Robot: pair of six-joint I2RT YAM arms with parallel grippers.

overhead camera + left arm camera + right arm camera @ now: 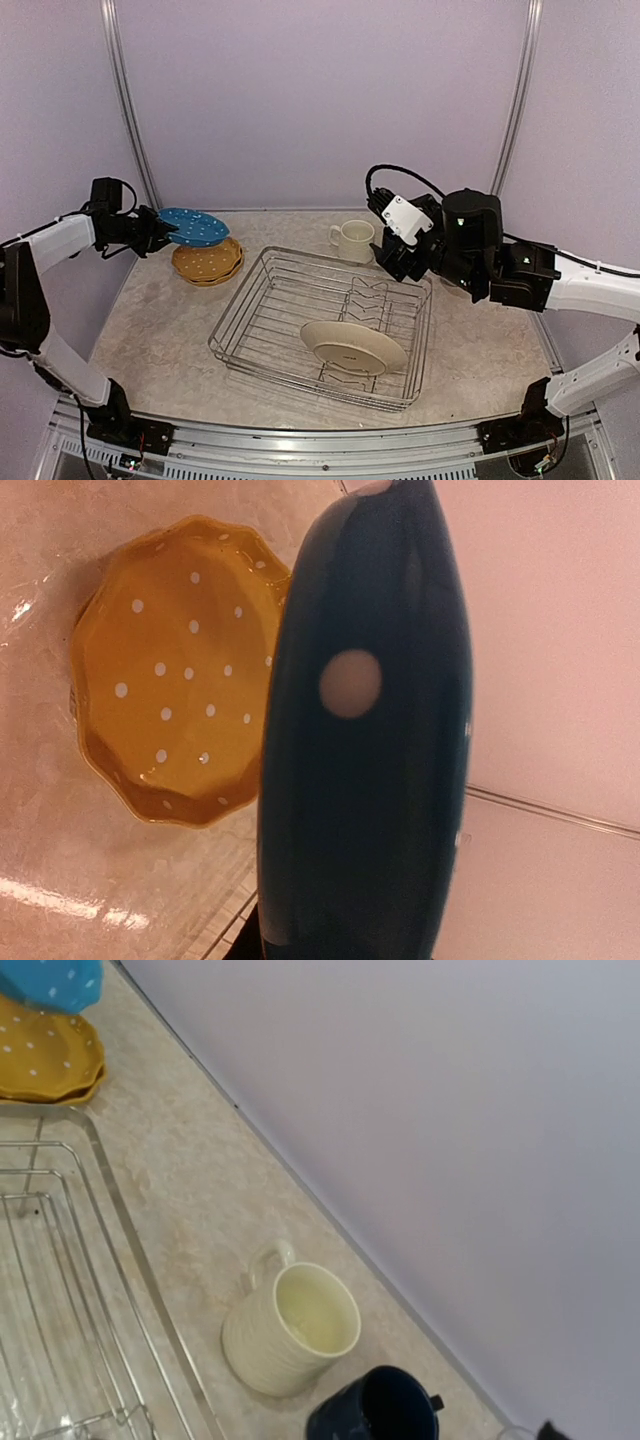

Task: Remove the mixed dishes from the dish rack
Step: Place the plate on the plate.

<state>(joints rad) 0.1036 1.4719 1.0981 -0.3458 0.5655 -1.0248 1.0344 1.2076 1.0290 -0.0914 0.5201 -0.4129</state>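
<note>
Left gripper clamped blue plate by its rim, mustard plates just below it. Right gripper hung over dish rack corner, cream mug just beside it; opening can't tell. Cream plate stood in rack.

left gripper holds a blue plate over the yellow plates

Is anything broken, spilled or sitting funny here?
Nothing looks broken or spilled. Nothing sits oddly either: the cream plate in the dish rack stands leaning between the dividers. The cream mug stands upright.
</note>
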